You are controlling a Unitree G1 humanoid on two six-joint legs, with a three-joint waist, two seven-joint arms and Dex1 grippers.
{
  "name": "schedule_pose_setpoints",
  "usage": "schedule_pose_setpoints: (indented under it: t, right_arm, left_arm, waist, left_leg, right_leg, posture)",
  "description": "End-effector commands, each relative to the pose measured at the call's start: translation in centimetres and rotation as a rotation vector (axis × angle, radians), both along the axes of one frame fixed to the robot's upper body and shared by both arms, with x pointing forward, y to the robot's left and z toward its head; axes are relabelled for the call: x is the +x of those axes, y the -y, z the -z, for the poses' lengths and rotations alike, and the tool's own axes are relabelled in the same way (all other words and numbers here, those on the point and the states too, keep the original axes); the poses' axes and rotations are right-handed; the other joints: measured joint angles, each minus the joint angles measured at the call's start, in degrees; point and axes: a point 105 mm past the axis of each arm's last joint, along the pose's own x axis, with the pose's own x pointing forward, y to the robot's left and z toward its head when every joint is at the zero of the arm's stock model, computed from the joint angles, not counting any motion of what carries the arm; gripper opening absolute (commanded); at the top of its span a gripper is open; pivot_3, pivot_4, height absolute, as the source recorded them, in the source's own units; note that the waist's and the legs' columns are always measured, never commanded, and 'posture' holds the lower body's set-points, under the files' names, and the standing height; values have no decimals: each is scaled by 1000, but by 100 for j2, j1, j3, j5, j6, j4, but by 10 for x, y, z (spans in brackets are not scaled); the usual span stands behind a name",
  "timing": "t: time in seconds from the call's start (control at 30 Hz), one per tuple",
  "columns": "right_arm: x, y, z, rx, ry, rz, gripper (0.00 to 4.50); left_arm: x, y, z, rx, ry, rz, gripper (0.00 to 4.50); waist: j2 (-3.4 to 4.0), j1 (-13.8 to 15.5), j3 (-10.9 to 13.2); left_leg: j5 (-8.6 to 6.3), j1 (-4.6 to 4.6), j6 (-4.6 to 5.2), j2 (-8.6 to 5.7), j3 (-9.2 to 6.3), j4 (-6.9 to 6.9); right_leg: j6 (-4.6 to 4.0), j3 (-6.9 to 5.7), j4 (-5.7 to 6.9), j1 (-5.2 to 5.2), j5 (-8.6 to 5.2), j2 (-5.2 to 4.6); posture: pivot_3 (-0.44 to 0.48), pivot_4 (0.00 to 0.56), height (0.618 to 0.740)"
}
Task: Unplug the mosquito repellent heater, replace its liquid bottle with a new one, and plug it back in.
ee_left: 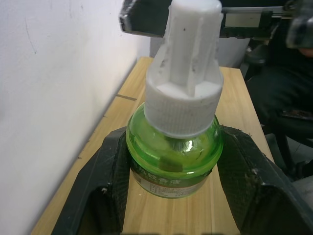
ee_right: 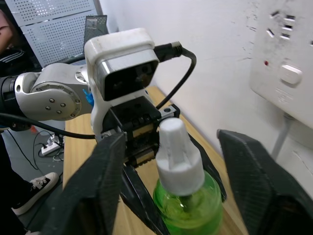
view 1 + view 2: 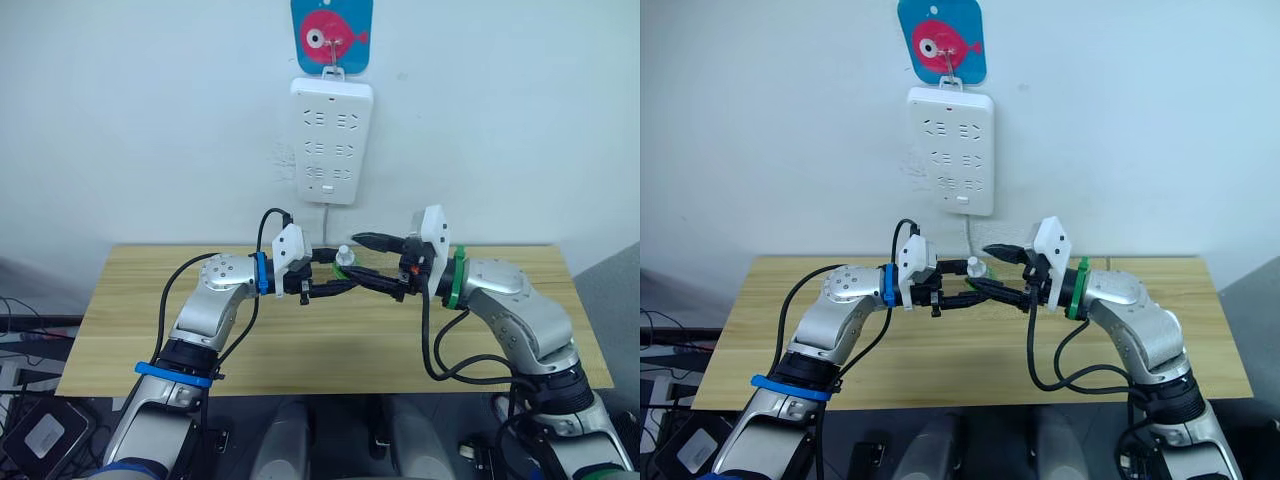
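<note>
Two robot arms meet above the rear-centre of the wooden tabletop, near its back edge and just in front of the wall, with the new one, a green see-through bottle under a white screw cap, held between them. The left gripper has its jaws clamped on the bottle's green body, one black finger on each side in the left wrist view. The right gripper faces it with jaws spread wide apart on either side of the cap, touching nothing that can be made out.

The bottle stands upright, long axis vertical, cap pointing up and base toward the tabletop.

On the wall, the long white power strip hangs below a blue card with a pink fish, its sockets bare, so the unplugging appears done. The cap is still on the fresh bottle, which suggests the work stands at uncapping it. By that reading, fitting the bottle into the heater and plugging the unit back in remain ahead.
</note>
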Motion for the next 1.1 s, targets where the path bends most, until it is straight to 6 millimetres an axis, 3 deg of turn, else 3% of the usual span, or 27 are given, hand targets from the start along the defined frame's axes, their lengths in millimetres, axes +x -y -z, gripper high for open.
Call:
schedule_pose_setpoints:
  t: [0.03, 0.17, 0.27, 0.47, 0.5, 0.6, 0.73, 0.87, 0.97, 1.1]
  right_arm:
    - [-4, -7, -8, 4, 50, -13, 3184]
    - [-1, -10, -9, 12, 58, -10, 3184]
    - [-1, -11, -10, 16, 63, -12, 2620]
    - [-2, -11, -9, 18, 69, -19, 418]
    - [-2, -11, -9, 17, 70, -21, 313]
    - [-7, -14, -18, 54, 83, -46, 315]
    - [-18, -18, -69, 196, 120, -106, 315]
    - [-8, -5, -110, 310, 116, -24, 315]
    - [10, 19, -104, 319, 80, 127, 315]
    - [37, 57, -58, 186, 121, 427, 315]
  left_arm:
    - [-3, 2, -7, -8, 38, 20, 2234]
    - [-3, 3, -7, -8, 40, 22, 2234]
    - [-4, 4, -7, -7, 41, 23, 2234]
    - [-5, 5, -5, -8, 35, 27, 2234]
    - [-5, 5, -5, -8, 35, 27, 2234]
    - [-5, 4, -4, -6, 32, 26, 2234]
    - [-3, -4, 6, 15, 13, -1, 2234]
    - [-3, -11, 13, 26, 4, -22, 2234]
    - [-3, -12, 12, 19, 8, -29, 2234]
    - [-4, -10, 9, 8, 12, -33, 2234]
  waist:
    - [0, 0, 0]
    - [0, -1, 0]
    - [0, -1, 0]
    - [0, -2, 0]
    - [0, -1, 0]
    - [0, -2, 0]
    - [2, -23, 1]
    - [2, -18, 0]
    - [0, 48, -1]
    - [0, 106, 0]
  left_leg:
    - [0, 0, 0, 0, 0, 0]
    - [0, 1, 0, 0, 1, 0]
    - [0, 1, 0, 0, 0, 0]
    - [0, 1, 0, 0, 0, 0]
    - [0, 1, 0, 0, 0, 0]
    - [0, 1, 0, 0, 0, 0]
    - [0, 1, 0, 1, 2, 0]
    - [0, 3, 0, 6, -1, 0]
    - [0, -3, 0, 1, -18, -4]
    - [-2, -11, 3, -21, -20, -5]
  right_leg:
    - [0, 0, 0, 0, 0, 0]
    - [0, 0, 1, 0, 0, 0]
    - [0, 0, 1, 0, 0, 0]
    - [0, 0, 1, 0, 0, 0]
    - [0, 0, 1, 0, 0, 0]
    - [0, 0, 1, 0, 0, 0]
    - [0, 0, 1, -1, 0, 0]
    - [0, -5, 3, -3, 0, 0]
    - [0, -19, -2, 0, 0, -3]
    - [0, -24, -5, 0, 0, -21]
  posture:
    - [63, 235, 740]
    - [63, 235, 740]
    - [65, 237, 740]
    - [62, 240, 740]
    - [63, 241, 740]
    - [64, 240, 740]
    - [66, 248, 740]
    - [62, 250, 740]
    - [63, 252, 740]
    - [62, 257, 740]
